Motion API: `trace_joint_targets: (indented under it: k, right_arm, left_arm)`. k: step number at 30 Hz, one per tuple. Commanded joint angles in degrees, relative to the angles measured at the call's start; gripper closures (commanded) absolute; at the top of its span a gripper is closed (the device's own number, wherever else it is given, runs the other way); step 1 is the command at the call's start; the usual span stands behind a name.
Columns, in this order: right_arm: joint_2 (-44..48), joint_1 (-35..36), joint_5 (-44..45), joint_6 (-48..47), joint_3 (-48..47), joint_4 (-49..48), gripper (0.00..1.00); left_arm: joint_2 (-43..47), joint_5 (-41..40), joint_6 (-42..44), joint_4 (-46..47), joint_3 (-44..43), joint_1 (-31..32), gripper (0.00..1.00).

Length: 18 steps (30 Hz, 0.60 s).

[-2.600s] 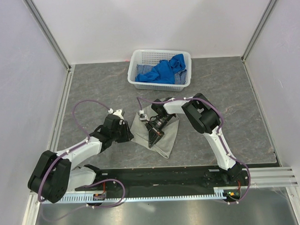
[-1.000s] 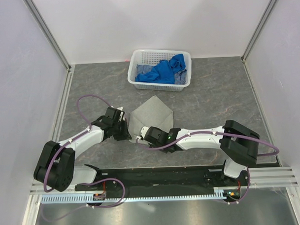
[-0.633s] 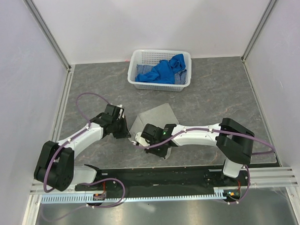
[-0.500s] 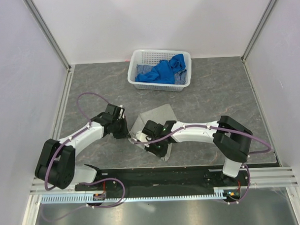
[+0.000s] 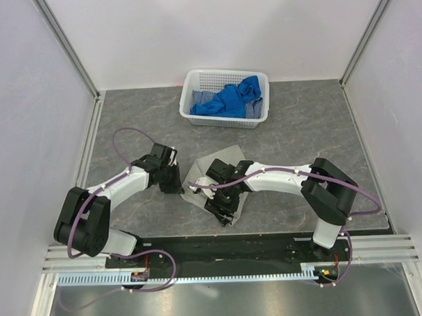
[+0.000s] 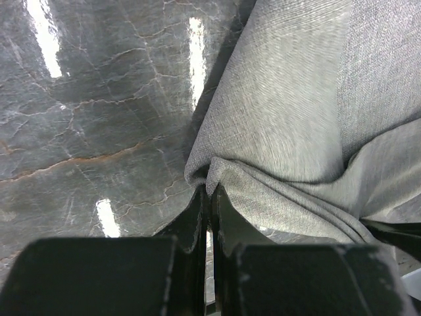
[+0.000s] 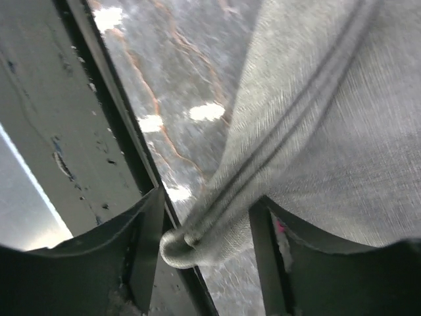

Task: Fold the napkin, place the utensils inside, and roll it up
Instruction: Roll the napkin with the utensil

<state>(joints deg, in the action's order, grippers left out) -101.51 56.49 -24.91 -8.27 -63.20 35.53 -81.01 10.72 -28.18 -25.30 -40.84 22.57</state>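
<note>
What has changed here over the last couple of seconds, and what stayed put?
The right arm swung toward the near side; the right gripper went from the middle of the napkin to its near edge, now straddling a fold. The left gripper closed on the napkin's left corner. The basket and blue cloths did not move.

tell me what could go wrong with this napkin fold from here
1. The left jaws pinch only a thin edge of the napkin, so a tug might slip it free.
2. Cloth is bunched between the right jaws close to the dark base plate; a drag could crumple the fold.
</note>
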Motion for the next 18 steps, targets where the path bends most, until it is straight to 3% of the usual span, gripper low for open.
trace_joint_targets:
  k: [1,7,18]
  right_arm:
    - [6.7,0.0,7.6,1.9,-2.6,2.1,0.36]
    - [14.0,4.0,14.2,5.4,-4.1,0.4,0.32]
    - [3.0,6.4,0.0,11.7,-5.7,1.3,0.46]
  left_arm:
    - [-0.5,0.8,2.7,-0.4,-2.1,-0.3,0.98]
    - [-1.4,1.5,3.0,-0.5,-2.5,-0.3,0.98]
    - [-2.0,1.7,3.2,-0.5,-2.6,-0.3,0.98]
